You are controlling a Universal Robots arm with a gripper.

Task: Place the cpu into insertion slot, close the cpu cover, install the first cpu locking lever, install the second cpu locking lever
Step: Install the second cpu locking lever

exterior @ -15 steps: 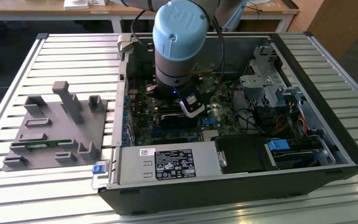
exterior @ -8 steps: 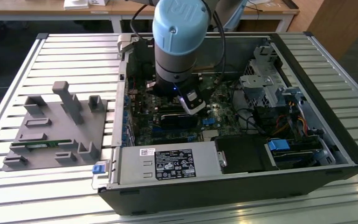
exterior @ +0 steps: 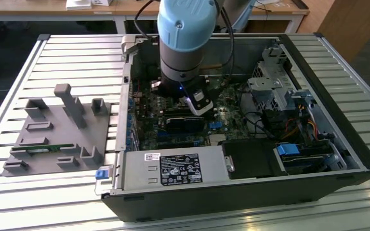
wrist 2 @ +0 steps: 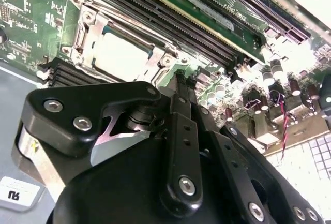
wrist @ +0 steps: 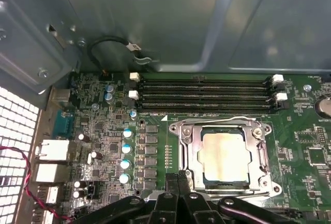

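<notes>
The robot arm's gripper (wrist: pixel 178 180) hangs low inside the open computer case (exterior: pixel 339 144), its fingers pressed together on nothing, tips just beside the near edge of the insertion slot (wrist: pixel 225 157). The cpu (wrist: pixel 223 155) already lies in that slot, its pale metal top showing through the cpu cover (wrist: pixel 189 154), which seems to lie down flat around it; a thin wire lever (wrist: pixel 220 120) runs along the far edge of the frame, and whether it is latched I cannot tell.

The risk, by my reading, is a glancing push; the shut tips sit so near the frame that a slip could scrape the board (wrist: pixel 155 146) or skid off the lever. The long memory slots (wrist: pixel 204 94) lie just beyond the socket at twelve o'clock in the first wrist view; a row of small capacitors (wrist: pixel 125 154) stands near at nine o'clock; a red and black wire (wrist: pixel 23 175) trails well apart by the rear ports. Outside the case a grey parts holder (exterior: pixel 59 132) rests on the slatted table (exterior: pixel 37 62).
</notes>
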